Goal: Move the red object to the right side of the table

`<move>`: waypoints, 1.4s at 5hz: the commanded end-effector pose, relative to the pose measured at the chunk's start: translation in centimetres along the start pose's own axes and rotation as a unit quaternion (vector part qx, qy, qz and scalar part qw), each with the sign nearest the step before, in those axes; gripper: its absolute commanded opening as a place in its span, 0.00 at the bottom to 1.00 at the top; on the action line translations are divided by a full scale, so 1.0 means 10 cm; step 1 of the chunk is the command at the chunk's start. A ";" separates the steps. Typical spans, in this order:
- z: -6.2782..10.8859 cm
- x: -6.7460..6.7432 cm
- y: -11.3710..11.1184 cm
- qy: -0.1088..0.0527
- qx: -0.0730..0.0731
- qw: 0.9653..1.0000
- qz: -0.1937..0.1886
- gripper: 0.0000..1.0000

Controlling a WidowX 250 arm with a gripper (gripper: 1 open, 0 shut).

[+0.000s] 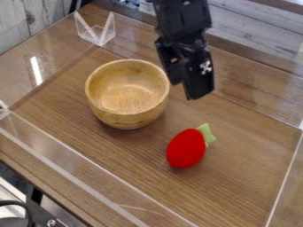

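Camera view, single angle from the front of the worktop (254,133). Fingers (197,82) hang in the air above the wood surface, spread apart, empty, touching nothing. They point steeply down, tips just right of the wooden bowl (124,92) rim in the picture, not in contact with it.

Hard to read: the black fingers blur together against the dark arm body, so the gap between them is poorly resolved; only the white markings near the tips stand out. Upper arm is cut off by the top edge of the frame. Whether the fingertips overlap the bowl's far rim or sit clear in front of it, cannot tell from this angle.

Red object (185,148) lies on the worktop, on its side, green leafy top pointing up-right toward the far right corner. It sits below the fingers in the picture and slightly left of the tips, well apart from them, clear air between. It is right of the bowl and nearer the camera, close to but not touching it.

Clear acrylic panels (95,28) border the surface; glare on the near left panel washes out the edge there.
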State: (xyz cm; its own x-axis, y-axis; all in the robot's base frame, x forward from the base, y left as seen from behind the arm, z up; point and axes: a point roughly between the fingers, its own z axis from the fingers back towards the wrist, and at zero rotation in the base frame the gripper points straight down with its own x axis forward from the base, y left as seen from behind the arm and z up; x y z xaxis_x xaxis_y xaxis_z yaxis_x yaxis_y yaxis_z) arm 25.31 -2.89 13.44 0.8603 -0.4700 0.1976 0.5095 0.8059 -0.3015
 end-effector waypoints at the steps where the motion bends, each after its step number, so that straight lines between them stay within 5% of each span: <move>1: 0.18 0.08 -0.01 -0.021 0.020 0.999 -0.033 1.00; 5: -0.03 0.14 0.10 0.009 0.008 0.996 -0.088 1.00; 7: -0.03 0.06 0.18 0.001 0.021 0.998 -0.057 1.00</move>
State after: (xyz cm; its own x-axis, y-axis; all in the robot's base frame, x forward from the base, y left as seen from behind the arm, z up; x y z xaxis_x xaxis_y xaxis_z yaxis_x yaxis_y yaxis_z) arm 26.41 -2.05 11.31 0.8056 -0.5625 0.1858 0.5922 0.7564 -0.2778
